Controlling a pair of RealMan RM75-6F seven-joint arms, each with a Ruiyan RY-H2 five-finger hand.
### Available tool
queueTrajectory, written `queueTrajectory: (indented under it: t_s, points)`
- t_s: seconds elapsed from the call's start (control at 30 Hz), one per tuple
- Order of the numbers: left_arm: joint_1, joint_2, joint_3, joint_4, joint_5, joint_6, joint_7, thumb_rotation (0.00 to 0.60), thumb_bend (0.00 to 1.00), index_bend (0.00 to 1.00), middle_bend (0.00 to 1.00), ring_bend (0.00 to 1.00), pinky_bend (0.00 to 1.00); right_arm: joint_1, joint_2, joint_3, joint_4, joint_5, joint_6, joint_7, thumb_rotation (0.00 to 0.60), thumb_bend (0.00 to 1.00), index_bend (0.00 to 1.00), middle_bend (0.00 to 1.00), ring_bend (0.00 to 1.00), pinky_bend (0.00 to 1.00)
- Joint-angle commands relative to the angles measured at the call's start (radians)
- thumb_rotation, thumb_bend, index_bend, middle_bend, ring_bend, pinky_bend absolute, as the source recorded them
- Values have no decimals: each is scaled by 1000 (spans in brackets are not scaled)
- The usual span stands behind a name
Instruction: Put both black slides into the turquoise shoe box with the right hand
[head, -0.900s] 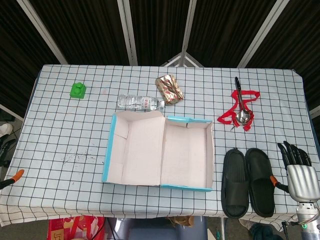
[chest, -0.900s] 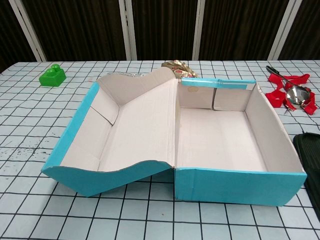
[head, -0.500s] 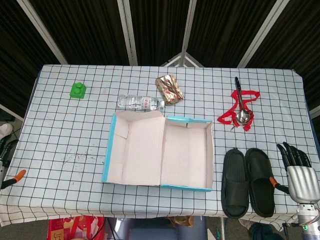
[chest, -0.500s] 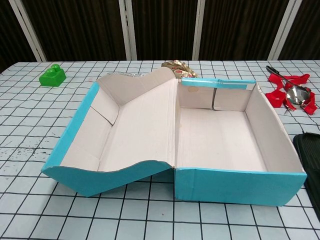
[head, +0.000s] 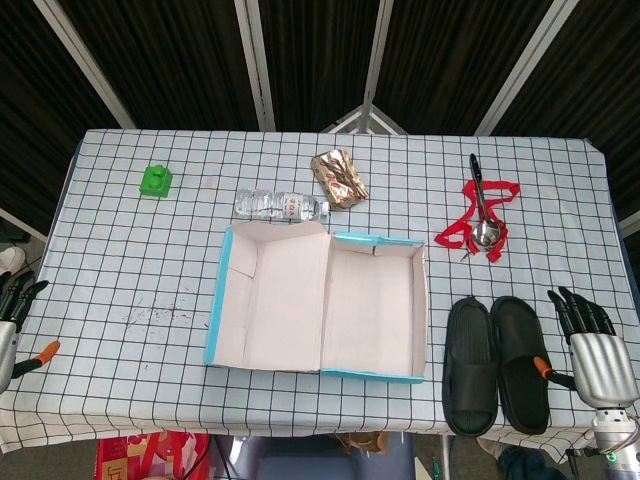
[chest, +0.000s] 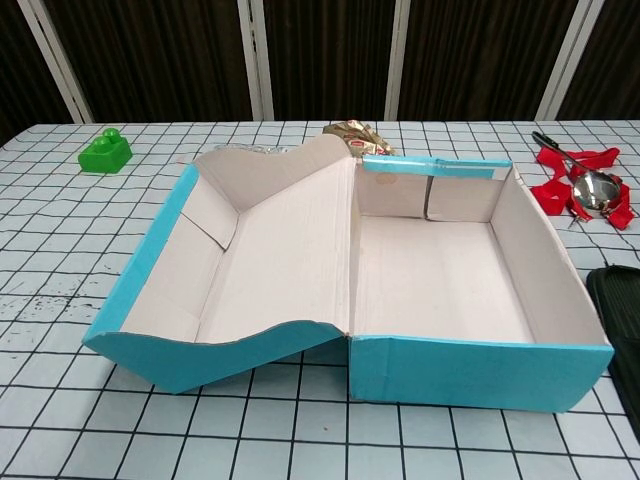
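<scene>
Right robot hand sits at the table's right front edge, fingers spread and pointing away from the robot, holding nothing, just right of the slides. Left robot hand is at the far left edge, only partly in frame, fingers apart, empty. Both black slides lie side by side on the table, touching each other, soles down, long axes running front to back, just right of the turquoise shoe box. Box is open with its lid folded out to the left; both box and lid are empty inside. Beyond the box: plastic bottle lying flat, foil packet, green block, spoon on red strap.
</scene>
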Motion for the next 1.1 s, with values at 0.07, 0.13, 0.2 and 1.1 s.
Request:
queueTrajectory:
  t_s: [0.07,0.13,0.2,1.1]
  points:
    - [-1,-2,-3,2,-3,-1,-1,600,238,162,67,0,93,3,6,-11,-3,-12,-13,21,600,198,87,72,83,110]
    - [-1,-2,-3,1,-5,-2,-3,600,238,162,67,0,93,3,12,-22,-10,-19,-24,30,600,198,87,69,74,99]
    - [2,1,-2,-3,-9,-1,-4,600,238,161,67,0,93,-1,27,-44,-29,-29,-42,28,600,198,87,68,71,98]
    - [4,20,-20,-21,-71,-25,-16,600,238,160,68,0,93,-191,-190,-254,43,-220,33,-89,600,198,20,39,27,87]
